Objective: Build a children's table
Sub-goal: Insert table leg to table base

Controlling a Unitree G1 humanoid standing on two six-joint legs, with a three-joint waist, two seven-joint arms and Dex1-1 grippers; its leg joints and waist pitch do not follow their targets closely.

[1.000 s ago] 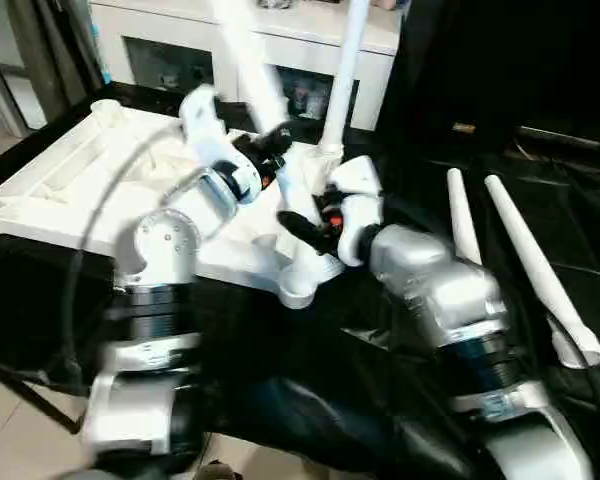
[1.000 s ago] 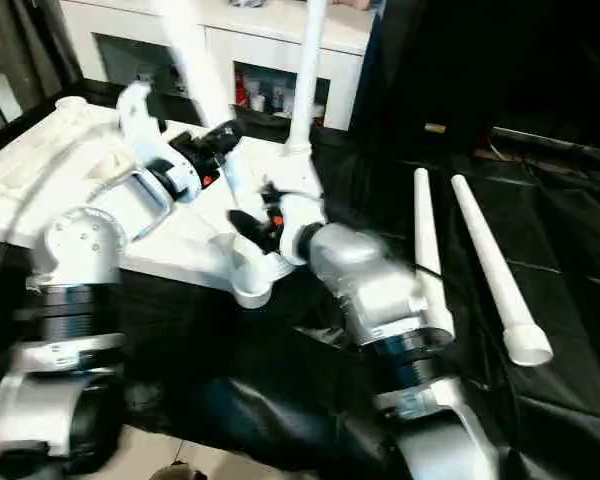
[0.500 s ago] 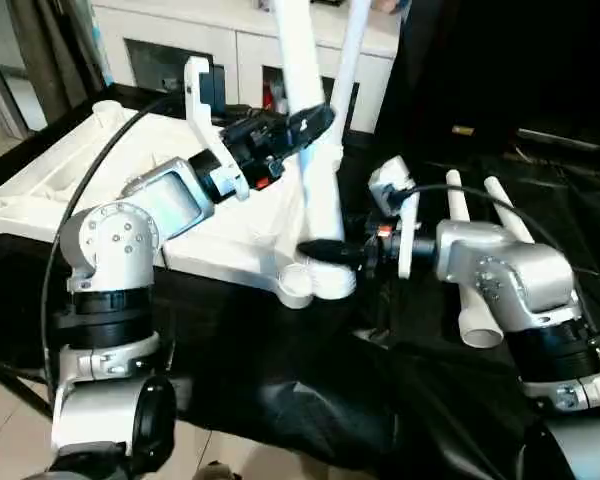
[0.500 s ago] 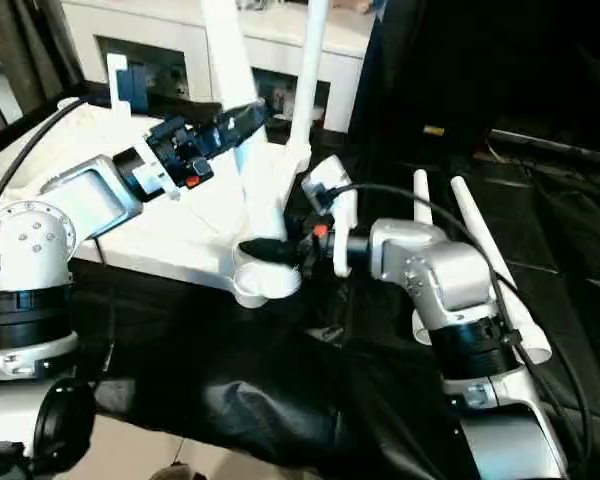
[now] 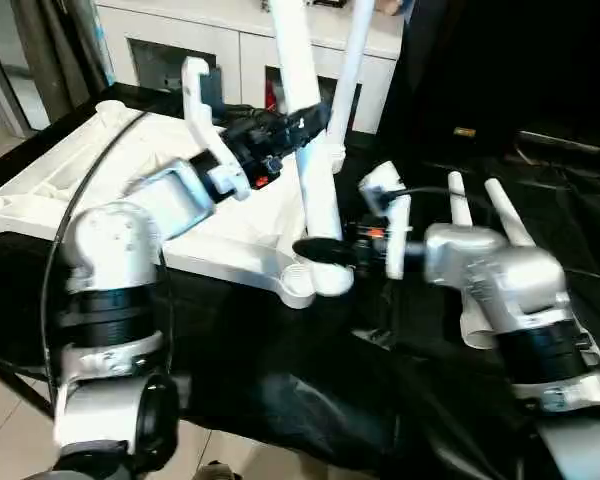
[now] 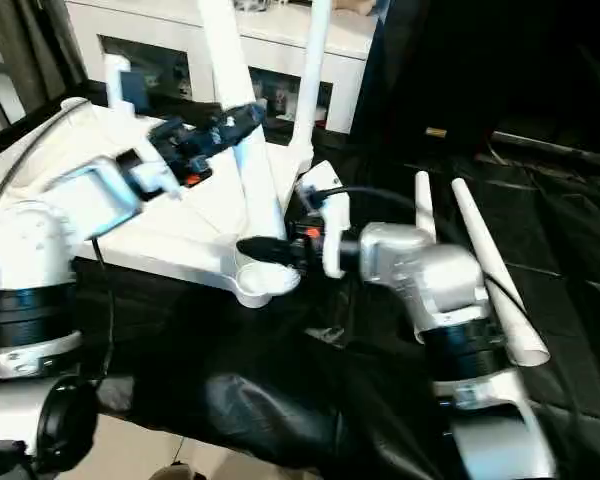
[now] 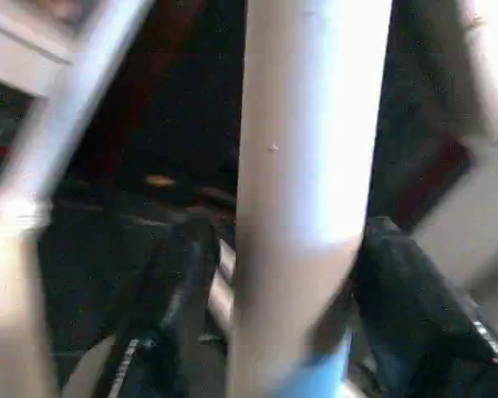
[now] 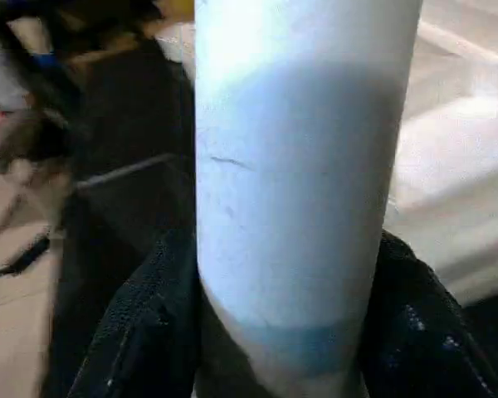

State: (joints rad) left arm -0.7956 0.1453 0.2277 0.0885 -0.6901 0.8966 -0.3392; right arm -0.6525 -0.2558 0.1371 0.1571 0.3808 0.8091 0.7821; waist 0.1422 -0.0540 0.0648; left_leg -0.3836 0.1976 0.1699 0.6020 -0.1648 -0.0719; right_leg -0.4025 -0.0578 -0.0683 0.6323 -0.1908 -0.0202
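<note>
Partly hidden leg (image 5: pixel 315 180) base, behind right gripper (image 5: pixel 325 250).

White table top (image 5: pixel 100 170), white legs (image 5: pixel 305 150); black cloth (image 5: pixel 310 380).

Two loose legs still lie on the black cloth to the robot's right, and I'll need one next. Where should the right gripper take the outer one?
Probably mid-length on the outer loose leg. It lies flat, flared end nearest the robot, tapering away, with the other loose leg close inboard. Come straight down, fingers across the tube; the middle should balance best.
</note>
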